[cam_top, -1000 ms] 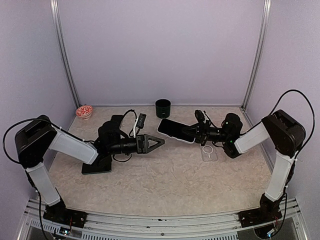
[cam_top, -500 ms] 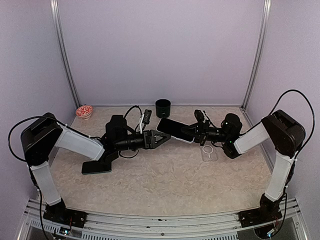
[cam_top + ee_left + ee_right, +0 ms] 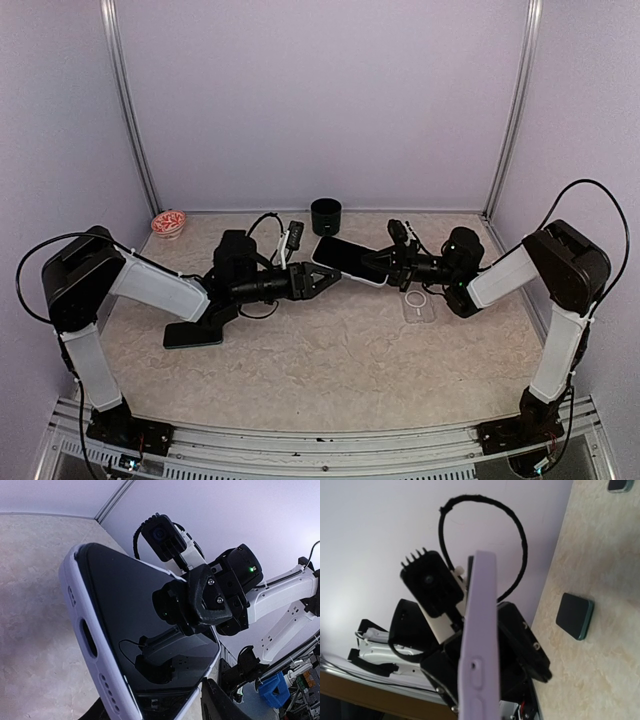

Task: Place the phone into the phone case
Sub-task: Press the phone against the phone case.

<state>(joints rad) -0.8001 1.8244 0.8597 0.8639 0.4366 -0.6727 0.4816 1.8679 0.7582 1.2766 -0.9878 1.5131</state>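
The phone (image 3: 348, 257), dark-screened with a pale lavender rim, hangs above the table with my right gripper (image 3: 384, 265) shut on its right end. It fills the left wrist view (image 3: 135, 630) and shows edge-on in the right wrist view (image 3: 480, 645). My left gripper (image 3: 322, 279) is open at the phone's left end, with one finger (image 3: 222, 702) just off the phone's corner and the other under its rim. A clear phone case (image 3: 418, 303) with a white ring lies flat on the table below my right wrist.
A black cup (image 3: 326, 215) stands at the back centre and a small red-and-white bowl (image 3: 168, 222) at the back left. A flat black pad (image 3: 194, 333) lies under my left arm; it also shows on the table (image 3: 575, 616).
My left arm has swung right toward the phone, and its open fingers now sit at the phone's left end. The right arm and the phone have hardly moved.
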